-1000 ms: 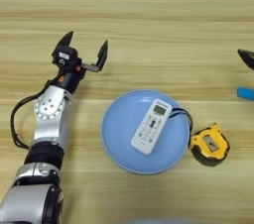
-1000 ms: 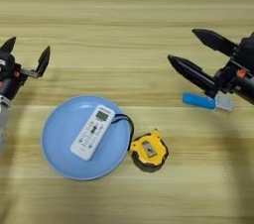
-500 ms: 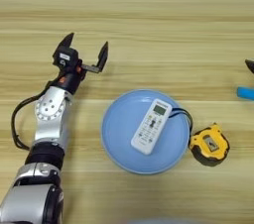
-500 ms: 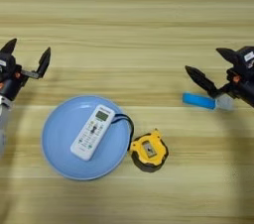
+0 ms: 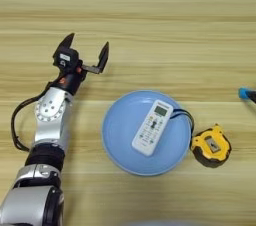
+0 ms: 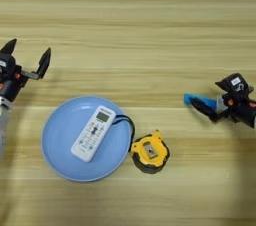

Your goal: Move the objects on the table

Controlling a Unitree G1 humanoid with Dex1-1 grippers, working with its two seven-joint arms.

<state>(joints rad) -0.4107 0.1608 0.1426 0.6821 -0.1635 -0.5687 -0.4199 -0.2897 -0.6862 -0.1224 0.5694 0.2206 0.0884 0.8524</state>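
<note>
Compared with a second ago, the right gripper (image 6: 205, 106) has pulled back toward the right edge and dropped low over the small flat blue bar (image 6: 199, 102); its black fingers, then spread wide above the bar, are still spread wide and do not clamp it. The bar sits where it was, on the wooden table (image 6: 130, 30), well right of the other things. The left gripper (image 5: 85, 52) has not moved: its arm reaches up from the lower left corner, forearm angled slightly right, with the two fingers wide apart and holding nothing, up and left of the light-blue plate (image 5: 120, 145). The white remote (image 5: 152, 127) lies tilted on the plate. The yellow-black tape measure (image 5: 211, 145) rests just beside the plate's right rim, its black strap (image 5: 184, 116) curling onto the plate.
</note>
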